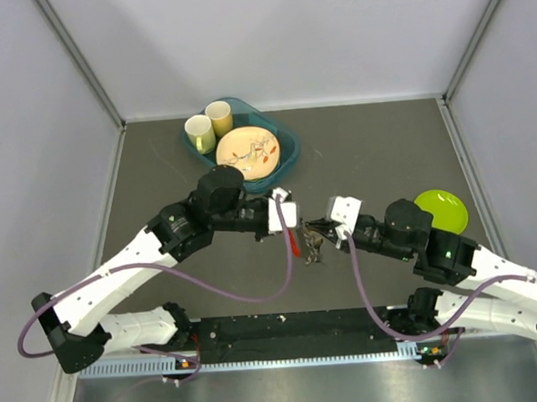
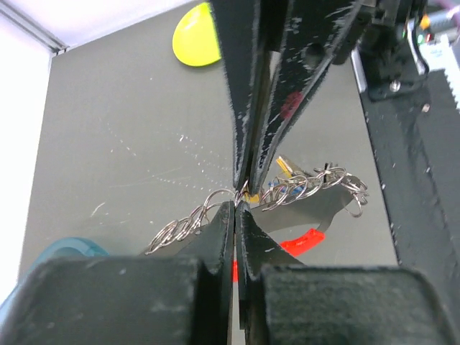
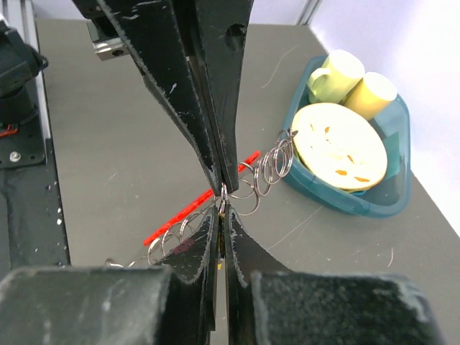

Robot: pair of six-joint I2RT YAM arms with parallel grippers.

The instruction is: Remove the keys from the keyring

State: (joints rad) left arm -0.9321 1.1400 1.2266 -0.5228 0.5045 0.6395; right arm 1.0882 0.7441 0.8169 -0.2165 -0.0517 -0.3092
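Left wrist view has your left fingers (image 2: 234,215) pressed together on the keyring (image 2: 316,185), a string of thin linked wire loops over the middle of the counter (image 2: 122,122). Your right fingers (image 3: 219,219) pinch the same string right beside them. With so little wire between the grips, a hard pull could slip or bend it. The keys (image 2: 286,167), yellow and blue headed, cluster near the red clip (image 2: 302,241).

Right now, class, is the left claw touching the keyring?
Touching. The left wrist view shows the left claw shut on the keyring, its ring links pinched between the tips.
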